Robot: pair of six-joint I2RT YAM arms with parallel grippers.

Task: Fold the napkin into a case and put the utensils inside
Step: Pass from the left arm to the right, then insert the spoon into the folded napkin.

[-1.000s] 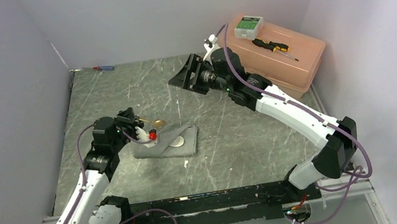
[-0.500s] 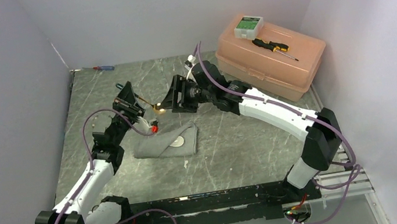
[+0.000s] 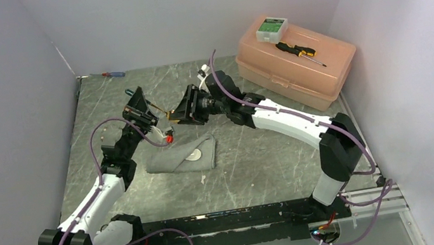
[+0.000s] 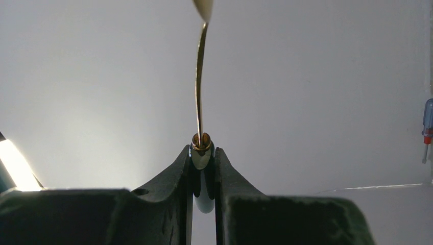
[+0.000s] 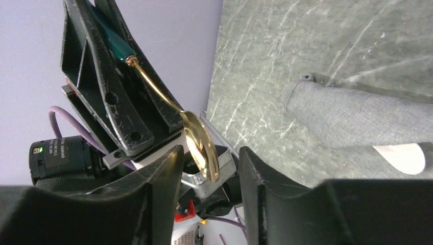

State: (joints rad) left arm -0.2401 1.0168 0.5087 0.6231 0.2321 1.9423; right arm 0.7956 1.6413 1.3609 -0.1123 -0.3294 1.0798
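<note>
My left hand point(image 4: 203, 153) pinches the gold spoon point(image 5: 200, 143) by its dark handle, aloft over the desk point(image 3: 256, 149) just past the napkin point(image 3: 168, 161), while my right hand point(image 5: 210, 153) stands open astride the bowl: stiff, light, probably slick metal, best taken at the neck.

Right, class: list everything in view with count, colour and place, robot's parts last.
napkin: one, grey, folded on table.
white spoon: one, white, tucked in napkin.
gold spoon: one, gold, dark handle, held in air.
storage box: one, salmon, table's far right.
small box: one, white-green, on storage box.
black-yellow screwdriver: one, on storage box.
red-blue screwdriver: one, table's far left corner.
left fingers: black, shut on gold spoon's handle.
right fingers: black, open around its bowl.
</note>
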